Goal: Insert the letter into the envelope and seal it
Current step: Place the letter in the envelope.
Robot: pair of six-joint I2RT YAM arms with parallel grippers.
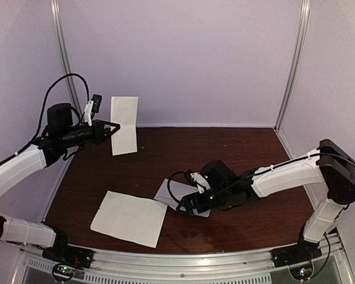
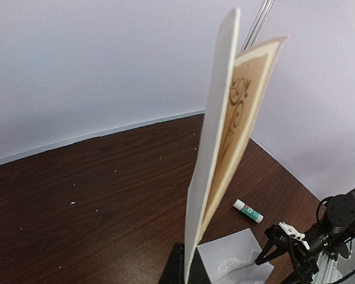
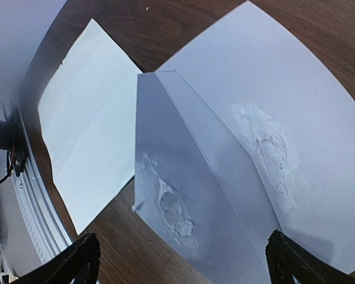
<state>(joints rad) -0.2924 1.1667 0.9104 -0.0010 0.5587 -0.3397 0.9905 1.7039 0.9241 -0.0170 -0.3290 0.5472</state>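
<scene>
The letter [image 1: 124, 118] is a folded card, white outside with tan ornament inside [image 2: 216, 148]. It stands upright above the back left of the table, with my left gripper [image 1: 109, 131] shut on its left edge. The pale grey envelope [image 1: 167, 190] lies flat near the table's middle, flap open, with torn glue patches on the paper [image 3: 225, 154]. My right gripper [image 1: 186, 206] hovers low over its near edge, jaws wide open [image 3: 183, 257], with nothing between them. The left wrist view also shows the envelope [image 2: 231, 257] and the right gripper [image 2: 278, 242].
A larger white sheet of paper [image 1: 130, 218] lies flat at the front left, beside the envelope [image 3: 86, 130]. A small glue stick [image 2: 248, 211] rests on the dark wood table [image 1: 225, 154] beyond the envelope. Pale walls with metal posts close the back and sides.
</scene>
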